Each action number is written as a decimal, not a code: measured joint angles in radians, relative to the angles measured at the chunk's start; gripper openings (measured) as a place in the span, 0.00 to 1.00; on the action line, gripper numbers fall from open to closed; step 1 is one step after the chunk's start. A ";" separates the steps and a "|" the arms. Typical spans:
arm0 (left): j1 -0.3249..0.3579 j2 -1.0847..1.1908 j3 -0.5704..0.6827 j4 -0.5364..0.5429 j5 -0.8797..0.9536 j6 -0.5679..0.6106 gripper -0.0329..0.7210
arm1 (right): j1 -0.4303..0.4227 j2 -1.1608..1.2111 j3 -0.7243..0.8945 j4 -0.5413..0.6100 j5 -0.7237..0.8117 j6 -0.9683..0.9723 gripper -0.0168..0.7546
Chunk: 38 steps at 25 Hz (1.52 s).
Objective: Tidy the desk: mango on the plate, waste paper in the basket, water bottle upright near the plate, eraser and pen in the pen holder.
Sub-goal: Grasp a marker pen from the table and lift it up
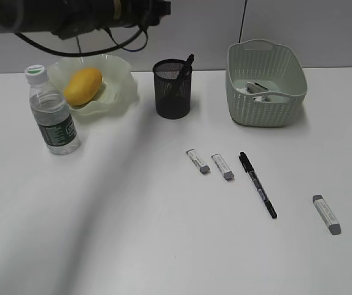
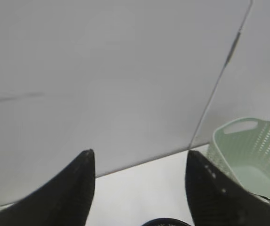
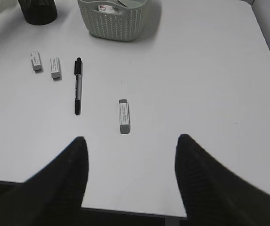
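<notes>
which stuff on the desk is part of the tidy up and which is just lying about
Part of the job:
- yellow-orange oval mango
- wavy-rimmed pale green plate
- clear plastic water bottle
- black mesh pen holder
- green woven basket
- black pen
- three white erasers

Lying about:
- nothing

- 3 erasers on the desk: eraser 1, eraser 2, eraser 3
- 2 pens: loose pen, and what looks like a second pen standing in the holder
- 1 pen holder
- 1 mango
- 1 plate
- 1 water bottle
- 1 basket
- Perhaps 1 waste paper inside the basket, hard to count
</notes>
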State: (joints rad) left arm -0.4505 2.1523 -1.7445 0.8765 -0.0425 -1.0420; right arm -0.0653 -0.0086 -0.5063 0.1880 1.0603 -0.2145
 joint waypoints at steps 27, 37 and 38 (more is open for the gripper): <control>0.132 -0.315 0.001 -0.774 1.258 1.042 0.65 | 0.016 0.230 -0.035 0.011 -0.067 0.101 0.63; 0.270 -0.614 0.260 -0.787 1.258 1.073 0.65 | 0.016 0.469 -0.160 0.024 -0.067 0.148 0.63; 0.282 -0.652 0.300 -0.786 1.258 1.077 0.65 | 0.016 0.518 -0.178 0.026 -0.067 0.148 0.63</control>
State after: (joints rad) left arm -0.1688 1.5000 -1.4446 0.0910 1.2155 0.0348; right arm -0.0493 0.5093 -0.6845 0.2142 0.9929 -0.0664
